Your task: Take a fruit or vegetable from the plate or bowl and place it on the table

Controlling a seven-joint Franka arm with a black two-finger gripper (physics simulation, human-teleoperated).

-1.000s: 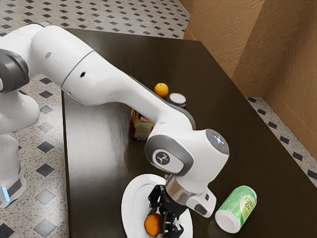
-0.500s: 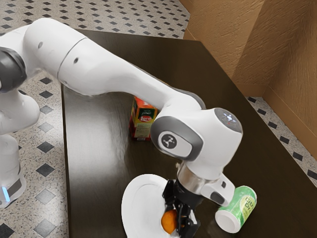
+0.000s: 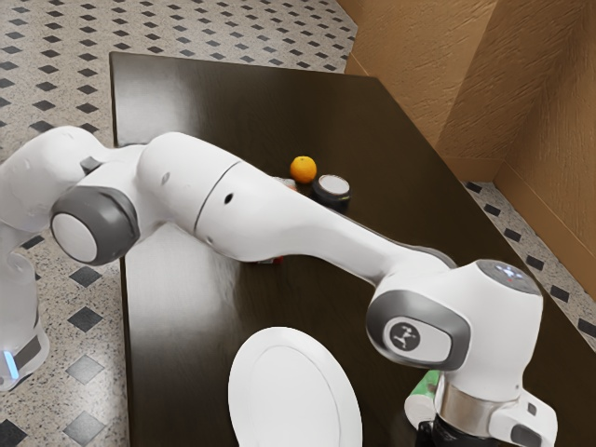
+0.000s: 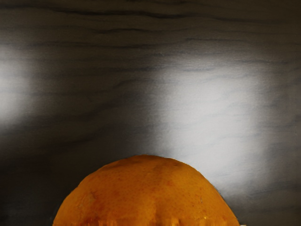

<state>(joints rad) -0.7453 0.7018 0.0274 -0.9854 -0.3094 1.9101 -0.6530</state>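
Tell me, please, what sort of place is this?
Probably a simulated kitchen or dining room, though I cannot say which. A white plate lies on a dark table, and the speckled floor has a pattern of dark diamonds.

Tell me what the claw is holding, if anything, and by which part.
The orange looms large at the wrist view's lower edge, but whether it is gripped, and by which part of it, cannot be told.

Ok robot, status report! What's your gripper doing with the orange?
Gripper beside plate. Orange off plate, at gripper; grip unclear. Green drink can looks close, possible bump.
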